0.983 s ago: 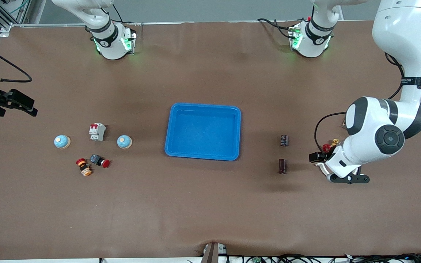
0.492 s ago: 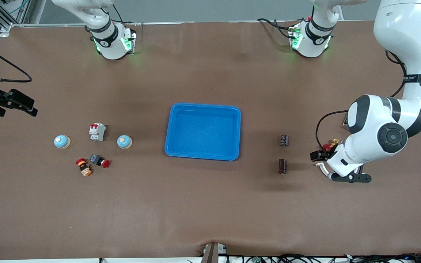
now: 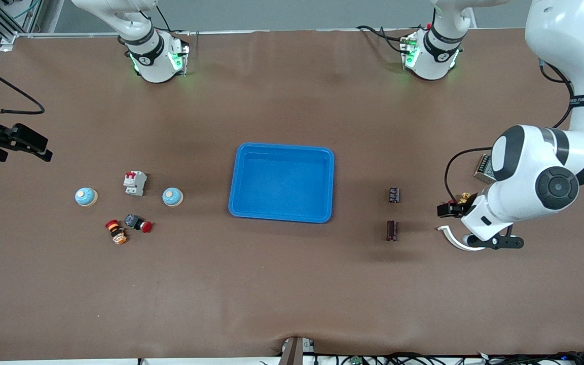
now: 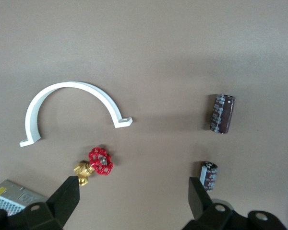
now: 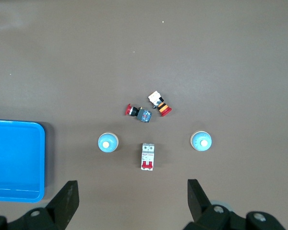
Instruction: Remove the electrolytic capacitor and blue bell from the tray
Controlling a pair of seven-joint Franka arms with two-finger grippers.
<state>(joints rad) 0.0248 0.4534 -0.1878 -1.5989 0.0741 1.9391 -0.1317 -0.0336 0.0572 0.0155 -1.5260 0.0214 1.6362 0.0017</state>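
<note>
- Two capacitors lie on the brown table toward the left arm's end, between the blue tray (image 3: 282, 182) and the left arm's wrist. The larger capacitor (image 3: 392, 230) is a dark maroon cylinder on its side, its long axis running toward and away from the front camera.
- The smaller capacitor (image 3: 394, 194) lies farther from the front camera than the larger one, also on its side with nearly the same axis; the two are near each other but apart.
- Two bells sit upright toward the right arm's end: one bell (image 3: 173, 196) near the tray, the other bell (image 3: 86, 196) closer to the table's end, with a white circuit breaker (image 3: 135, 183) between them and a little farther from the camera.
- Nearer the camera than the breaker lie a red push button (image 3: 138, 223) and an orange-banded push button (image 3: 116, 231), close together.
- The left gripper (image 4: 134, 199) hangs over a red-handled brass valve (image 3: 457, 202), beside a white pipe clamp (image 3: 453, 241); its fingers are spread wide and hold nothing.
- A grey power supply (image 3: 483, 167) lies partly hidden under the left arm.
- The right gripper (image 5: 133, 200) waits high over the table's right-arm end, jaws wide apart and empty.
- Bare table surrounds both capacitors and lies between each group and the tray.
</note>
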